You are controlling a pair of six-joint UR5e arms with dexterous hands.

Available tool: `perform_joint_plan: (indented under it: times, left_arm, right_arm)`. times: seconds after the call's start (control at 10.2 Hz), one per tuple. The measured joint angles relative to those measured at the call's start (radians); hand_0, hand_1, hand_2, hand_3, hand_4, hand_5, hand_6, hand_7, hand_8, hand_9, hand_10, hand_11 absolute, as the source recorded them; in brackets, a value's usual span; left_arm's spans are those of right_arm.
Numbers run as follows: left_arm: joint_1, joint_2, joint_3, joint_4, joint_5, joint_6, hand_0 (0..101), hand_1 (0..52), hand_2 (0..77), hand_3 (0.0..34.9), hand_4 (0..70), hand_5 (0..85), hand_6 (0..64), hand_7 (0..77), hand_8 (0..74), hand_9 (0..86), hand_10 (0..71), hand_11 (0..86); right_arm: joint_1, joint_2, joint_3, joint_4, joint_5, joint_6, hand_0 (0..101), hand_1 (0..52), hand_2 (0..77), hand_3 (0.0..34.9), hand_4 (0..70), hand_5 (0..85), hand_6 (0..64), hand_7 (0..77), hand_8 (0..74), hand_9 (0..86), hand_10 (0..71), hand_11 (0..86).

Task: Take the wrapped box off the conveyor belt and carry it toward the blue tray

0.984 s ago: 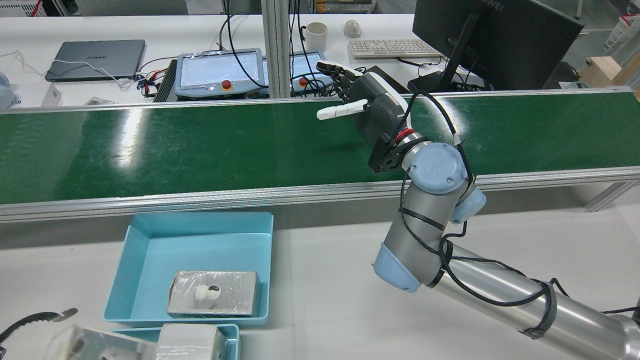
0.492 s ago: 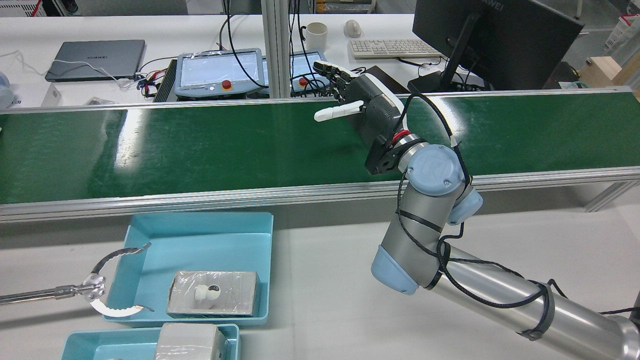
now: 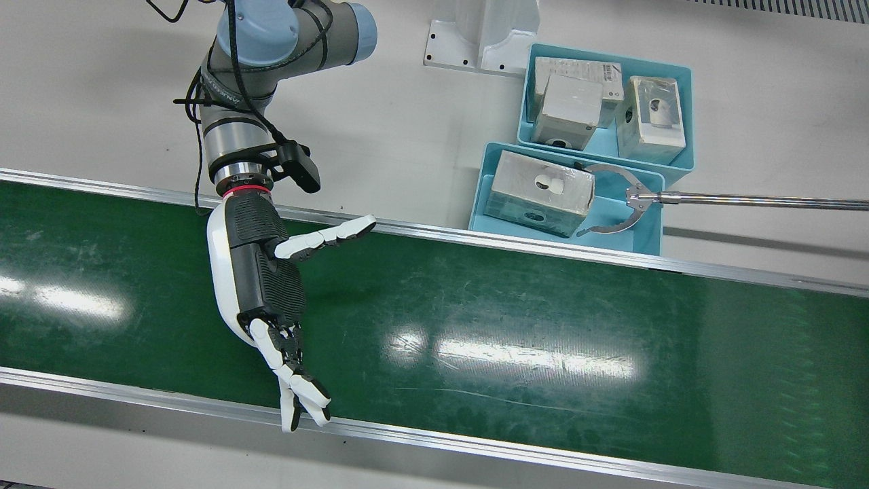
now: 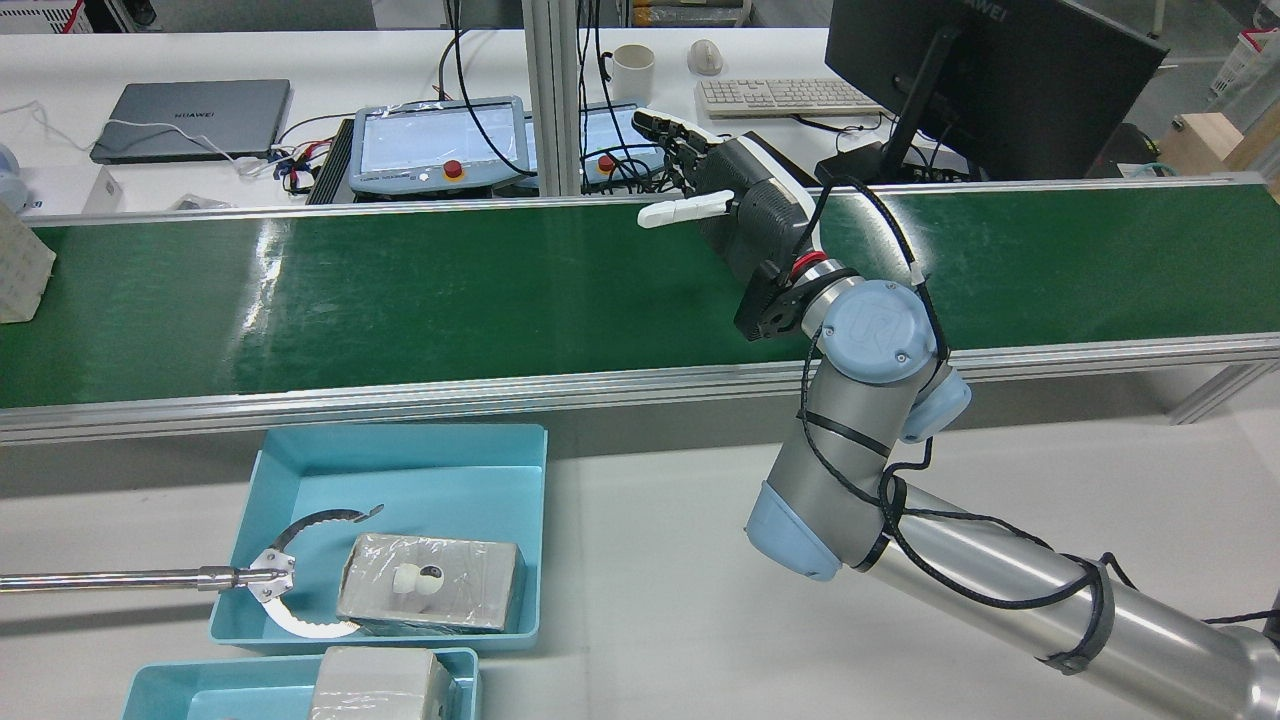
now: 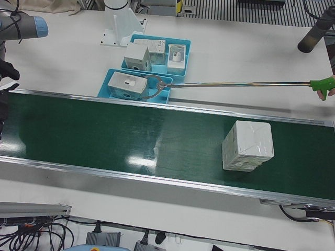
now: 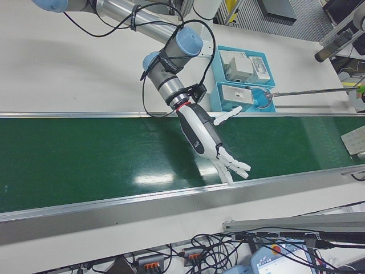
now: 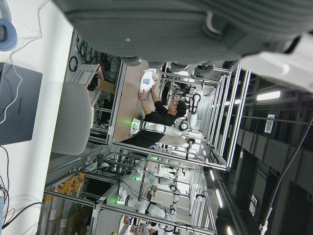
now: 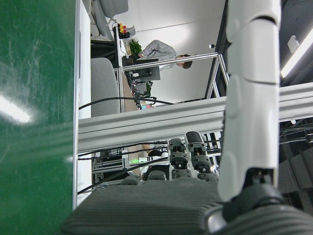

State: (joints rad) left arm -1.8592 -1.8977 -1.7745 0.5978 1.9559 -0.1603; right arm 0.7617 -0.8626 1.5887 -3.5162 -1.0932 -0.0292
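The right hand (image 3: 261,285) hangs over the green conveyor belt (image 3: 516,326) with its fingers (image 3: 302,394) spread and reaching past the belt's operator-side rail, its thumb stretched out sideways toward the trays; it is released and holds nothing. The wrapped box (image 5: 247,146) stands upright on the belt near its end on the robot's left, well apart from that hand, and in the rear view only its corner shows at the belt's left edge. On the tabletop, just beside the belt's robot-side rail, sits the blue tray (image 3: 485,173) with a film-wrapped box (image 3: 540,193) lying in it. A long metal reacher (image 5: 241,83), held by a person's hand (image 5: 332,93) at its green handle, has its open claw (image 3: 614,204) inside that tray, around the end of the box. A second blue tray (image 3: 682,115) behind it, toward the pedestal (image 3: 482,34), holds three more boxes. Of the left hand (image 7: 195,34) only a dark blurred edge shows in its own camera, but it is released
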Motion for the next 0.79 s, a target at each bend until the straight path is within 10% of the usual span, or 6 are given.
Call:
perform_joint_plan:
  times: [0.79]
  left_arm:
    - [0.0,0.0,0.0,0.0,0.0,0.0,0,0.0,1.1,0.0,0.0,1.1,0.0,0.5,0.5,0.0,0.5,0.5]
  right_arm:
    - [0.006,0.025,-0.009,-0.023,-0.07,-0.077,54,22.9,18.0,0.0,14.2,20.2,6.5,9.3,0.0,1.6,0.0,0.5]
